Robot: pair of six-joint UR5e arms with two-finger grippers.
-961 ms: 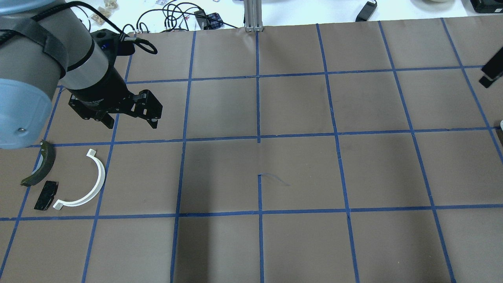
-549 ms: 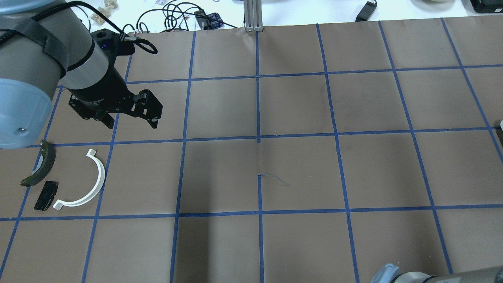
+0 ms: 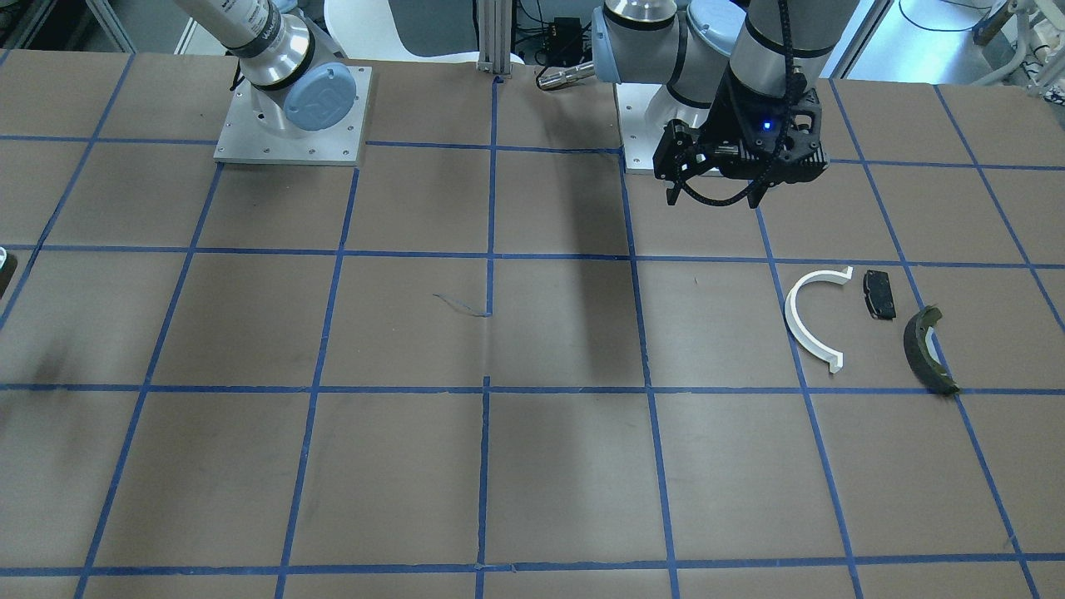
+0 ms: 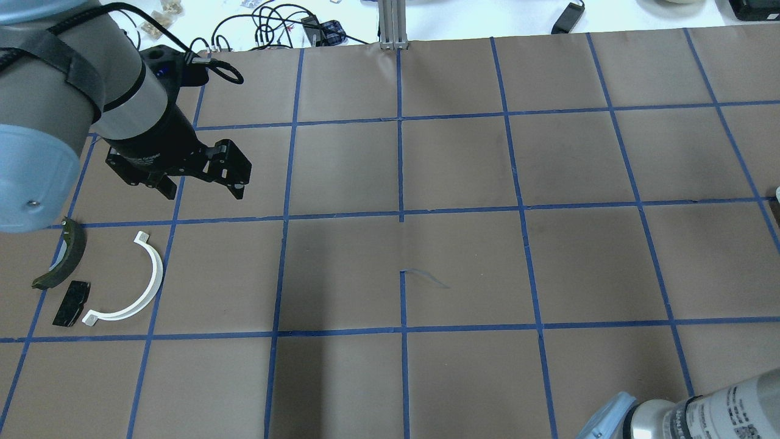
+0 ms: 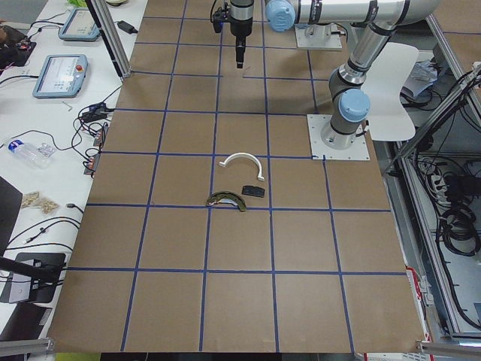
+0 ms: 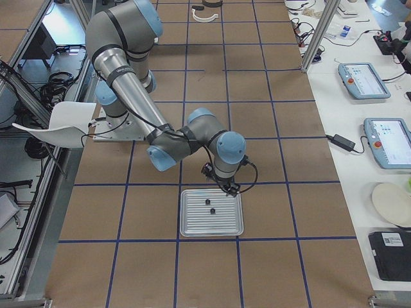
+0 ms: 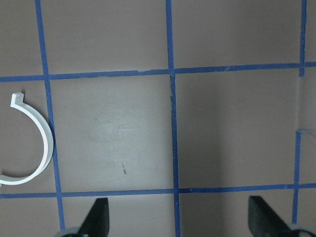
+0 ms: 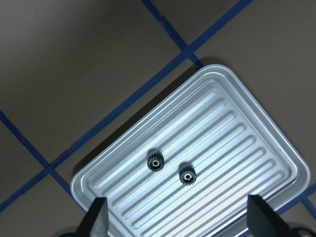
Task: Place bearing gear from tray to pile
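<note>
Two small black bearing gears (image 8: 155, 161) (image 8: 187, 174) lie apart in a ribbed silver tray (image 8: 256, 148), which also shows in the exterior right view (image 6: 192, 228). My right gripper (image 8: 177, 222) hangs open and empty above the tray's near edge. The pile lies at the table's left: a white half-ring arc (image 4: 159, 271), a small black pad (image 4: 71, 303) and a dark olive curved piece (image 4: 64, 262). My left gripper (image 4: 204, 192) is open and empty, hovering just beyond the pile. The arc shows at the left in the left wrist view (image 7: 47, 143).
Blue tape divides the brown table into squares. An aluminium post (image 4: 393, 24) and cables stand at the far edge. My right arm's elbow (image 4: 682, 414) juts in at the lower right of the overhead view. Pendants lie on the side bench (image 6: 366, 80).
My right arm has swung: its dark part left the overhead view's right edge and its elbow has come further in at the bottom right. The left arm and the pile have not moved.
</note>
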